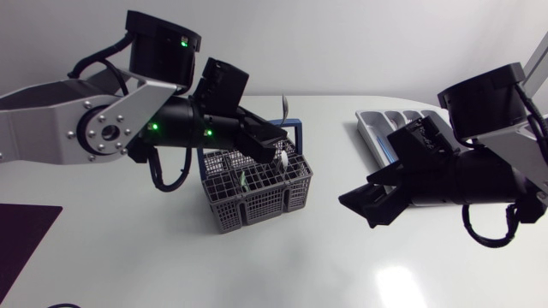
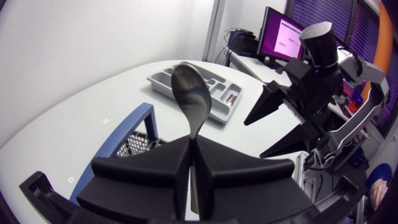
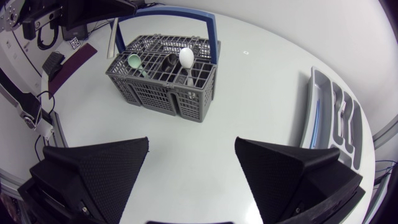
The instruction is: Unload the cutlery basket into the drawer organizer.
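**Item 1. Left arm and pincer.** The arm enters from the left. The left pincer [image 2: 193,163] hangs over the far side of the basket. Its two fingers are closed nearly together on the handle of a dark, glossy metal spoon [image 2: 191,93]. The spoon's bowl stands out ahead of the fingertips.

**Item 2. Cutlery basket.** A grey plastic mesh cutlery basket [image 1: 248,205] with a blue hoop handle sits near the middle of the white table [image 1: 171,265], directly below the left pincer. It holds a white plastic spoon [image 3: 185,57], a pale green plastic spoon [image 3: 134,61] and a dark piece between them that cannot be identified.

**Item 3. Right arm and pincer.** The arm enters from the right. The right pincer [image 3: 193,168] hovers between basket and organizer, with its fingers spread wide and nothing in them.

**Item 4. Drawer organizer.** A grey compartmented plastic drawer organizer [image 1: 370,135] lies at the far right of the table, well apart from the basket. At least one small item lies in it, but which kind is unclear.

**Step in hand (judgement).** One spoon has been gripped and appears to be drawn out of the basket.

**Next move (judgement).** Carry the spoon rightward across the table, or pass it to the open right pincer. Tilt it flat over a long compartment and release it low. The right arm stands in the direct path and calls for clearance.
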`<state>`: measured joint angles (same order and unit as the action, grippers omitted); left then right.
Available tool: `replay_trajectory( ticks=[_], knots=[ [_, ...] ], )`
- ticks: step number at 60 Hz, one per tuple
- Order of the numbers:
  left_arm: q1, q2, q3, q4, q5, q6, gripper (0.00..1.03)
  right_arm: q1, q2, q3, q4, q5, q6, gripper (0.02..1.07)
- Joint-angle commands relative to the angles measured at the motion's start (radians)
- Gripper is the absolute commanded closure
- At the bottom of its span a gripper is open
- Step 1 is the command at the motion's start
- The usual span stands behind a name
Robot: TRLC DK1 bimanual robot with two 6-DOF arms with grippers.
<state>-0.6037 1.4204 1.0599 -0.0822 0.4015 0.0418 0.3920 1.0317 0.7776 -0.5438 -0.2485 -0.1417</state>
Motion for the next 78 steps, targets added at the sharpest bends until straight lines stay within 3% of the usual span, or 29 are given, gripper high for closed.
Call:
replay_trajectory(
  ticks=[1,14,34,52,59,71,78],
  knots=[
    [0.007,0.014,0.064,-0.022,0.049,-0.054,0.99,0.008,-0.016,0.026,0.01,-0.017,0.025,0.07],
    [-0.013,0.074,0.109,-0.034,0.092,-0.177,0.99,0.011,-0.022,0.037,0.064,-0.081,0.083,0.09],
    [-0.067,0.137,0.161,0.064,0.1,-0.345,0.99,0.056,0.022,0.048,0.185,-0.078,0.113,0.14],
    [-0.156,0.178,0.166,0.124,-0.156,-0.338,0.99,0.113,0.077,0.091,0.242,-0.035,0.143,0.18],
    [-0.165,0.184,0.166,0.128,-0.185,-0.341,0.99,0.117,0.11,0.111,0.263,0.025,0.145,0.23],
    [-0.182,0.183,0.153,0.142,-0.239,-0.341,0.99,0.117,0.157,0.127,0.288,0.034,0.152,0.31],
    [-0.183,0.181,0.149,0.154,-0.242,-0.342,0.99,0.114,0.176,0.127,0.309,0.034,0.168,0.43]
  ],
)
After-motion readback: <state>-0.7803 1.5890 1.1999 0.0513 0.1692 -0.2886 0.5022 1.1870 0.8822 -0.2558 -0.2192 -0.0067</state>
